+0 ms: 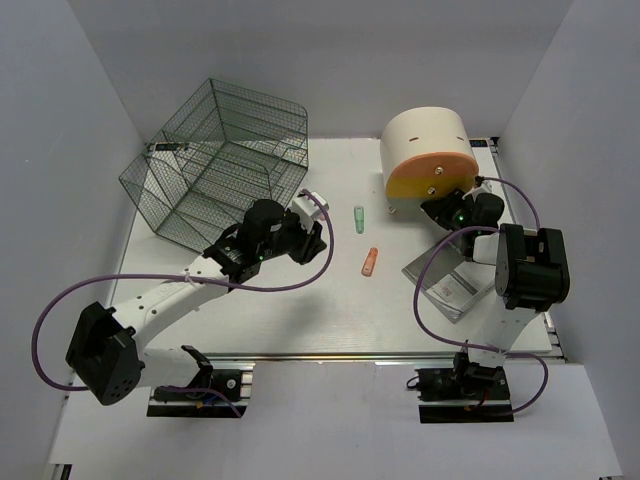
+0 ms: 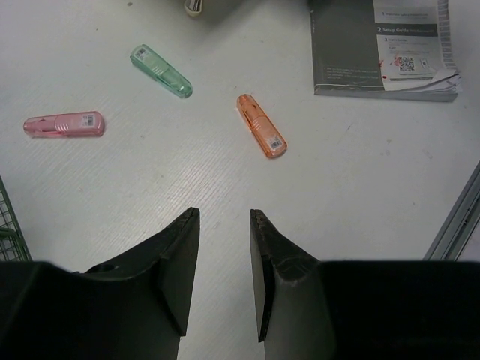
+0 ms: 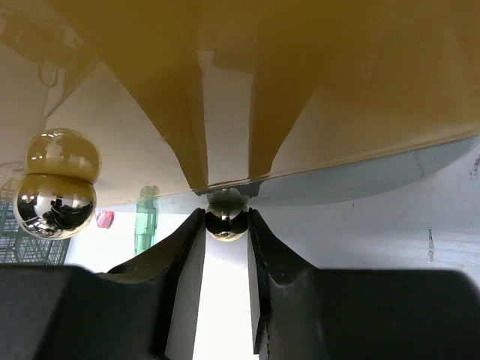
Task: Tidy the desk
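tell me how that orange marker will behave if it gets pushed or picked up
The orange marker lies flat on the desk and its body looks flattened and tapered, so a push would probably slide or swivel it rather than roll it. The glossy translucent plastic suggests it is stiff and light, though possibly slippery in a pinch.

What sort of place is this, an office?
More likely a robot test booth: blank white walls box in the desk, left arm and right arm are bolted at its edge, cage and drawer box look staged.
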You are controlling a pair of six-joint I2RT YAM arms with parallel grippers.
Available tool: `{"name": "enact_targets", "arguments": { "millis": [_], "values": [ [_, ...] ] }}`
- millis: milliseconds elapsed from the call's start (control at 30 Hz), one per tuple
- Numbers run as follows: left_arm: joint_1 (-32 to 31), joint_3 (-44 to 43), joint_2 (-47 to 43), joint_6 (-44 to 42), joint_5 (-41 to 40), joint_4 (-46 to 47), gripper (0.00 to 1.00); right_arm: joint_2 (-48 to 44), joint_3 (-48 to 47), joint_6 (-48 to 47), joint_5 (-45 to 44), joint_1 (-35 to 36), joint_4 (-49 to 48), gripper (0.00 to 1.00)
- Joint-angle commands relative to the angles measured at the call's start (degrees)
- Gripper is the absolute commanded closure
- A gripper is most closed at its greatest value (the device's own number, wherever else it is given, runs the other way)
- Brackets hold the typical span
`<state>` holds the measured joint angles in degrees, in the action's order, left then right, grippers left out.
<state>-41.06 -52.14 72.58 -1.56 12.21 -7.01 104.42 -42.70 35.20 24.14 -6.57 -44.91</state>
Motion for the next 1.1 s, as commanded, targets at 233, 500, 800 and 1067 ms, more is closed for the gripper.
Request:
{"name": "enact_targets", "arguments": {
  "millis": [233,500,800,1067],
  "values": [
    [0.0,-1.8,-0.9,-0.5,-1.5,-0.3,0.56,-5.4,6.0,-1.1,1.2,-2.0,-2.6,0.82],
    [0.0,-1.8,-1.6,-0.5,-0.7,0.0,0.56,-12.0,11.8,-3.3,2.8,-4.2,3.3,0.75],
    [0.0,-1.7,-2.4,-0.6,-1.3,0.0,0.56,-14.7,7.1,-14.2,13.1,-5.0,17.2,0.4],
    [0.0,-1.7,-3.6,-0.4,-0.2,0.3,0.56,-18.4,-4.0,-57.4,40.0,-2.3,56.1,0.67]
  ]
}}
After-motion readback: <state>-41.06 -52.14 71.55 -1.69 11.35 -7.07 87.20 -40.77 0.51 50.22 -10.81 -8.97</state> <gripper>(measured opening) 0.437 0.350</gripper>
